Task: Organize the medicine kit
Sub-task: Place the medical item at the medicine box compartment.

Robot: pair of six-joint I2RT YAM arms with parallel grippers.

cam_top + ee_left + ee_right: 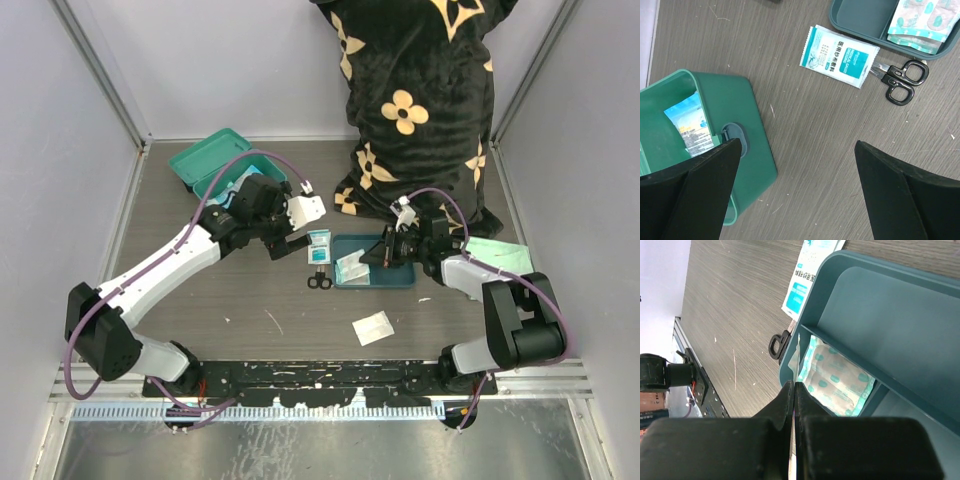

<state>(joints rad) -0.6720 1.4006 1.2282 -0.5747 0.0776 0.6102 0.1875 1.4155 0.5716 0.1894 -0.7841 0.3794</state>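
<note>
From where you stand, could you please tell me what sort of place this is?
Probably a robotics lab test cell: a grey wood-grain table boxed in by pale panel walls, two white-and-black robot arms bolted to a perforated rail, plus a teal-green plastic box and black-handled scissors laid out.

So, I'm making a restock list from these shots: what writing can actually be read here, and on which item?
"医用纱布敷料", "MEDICAL GAUZE DRESSING": on the white-and-teal sachet lying by the scissors; its smaller print is blurred.
Too small to read: print on the blue-and-white packet inside the medicine kit.
No readable text: the plaster packs in the tray.
</note>
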